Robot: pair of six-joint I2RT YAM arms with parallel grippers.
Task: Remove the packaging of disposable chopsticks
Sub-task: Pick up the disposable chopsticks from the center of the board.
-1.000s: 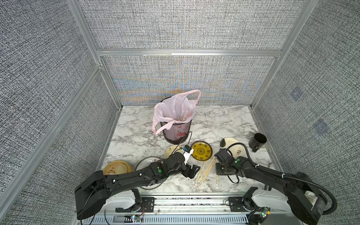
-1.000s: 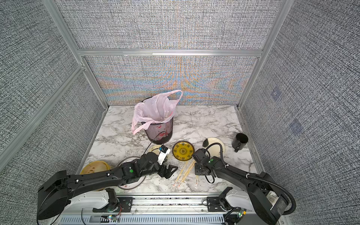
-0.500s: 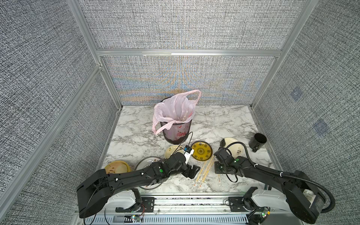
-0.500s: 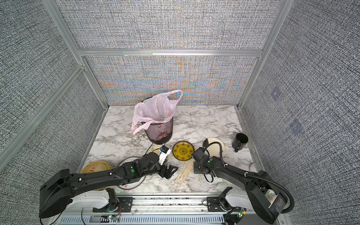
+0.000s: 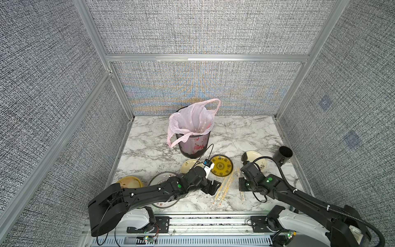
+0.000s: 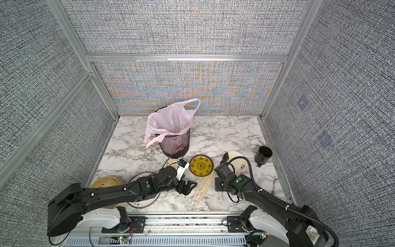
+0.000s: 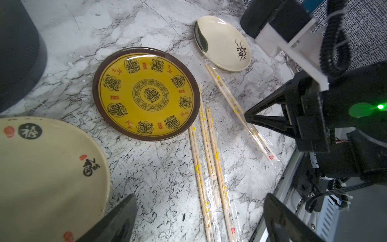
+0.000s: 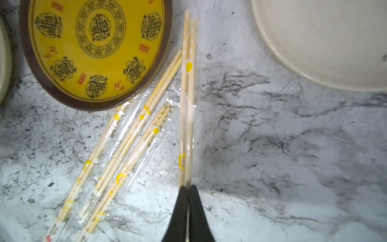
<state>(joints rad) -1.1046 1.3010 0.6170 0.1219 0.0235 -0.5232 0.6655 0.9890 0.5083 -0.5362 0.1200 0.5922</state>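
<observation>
Right tool (image 8: 187, 188), jaws pressed together, pinches the packaging (image 8: 194, 117) of one pair of disposable chopsticks (image 8: 184, 100) held just off the bench (image 8: 272, 146). There is bare marble beside it. Three more wrapped pairs (image 8: 117, 159) fan out from the yellow plate (image 8: 94, 52) rim. Left tool (image 7: 200, 197) is spread above them, near the bench's front edge.

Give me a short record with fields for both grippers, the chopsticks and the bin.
left gripper: open, empty
right gripper: shut on single wrapped pair
loose wrapped pairs: three, in their sleeves, beside yellow plate
bin: lined with pink bag, at the rear
</observation>
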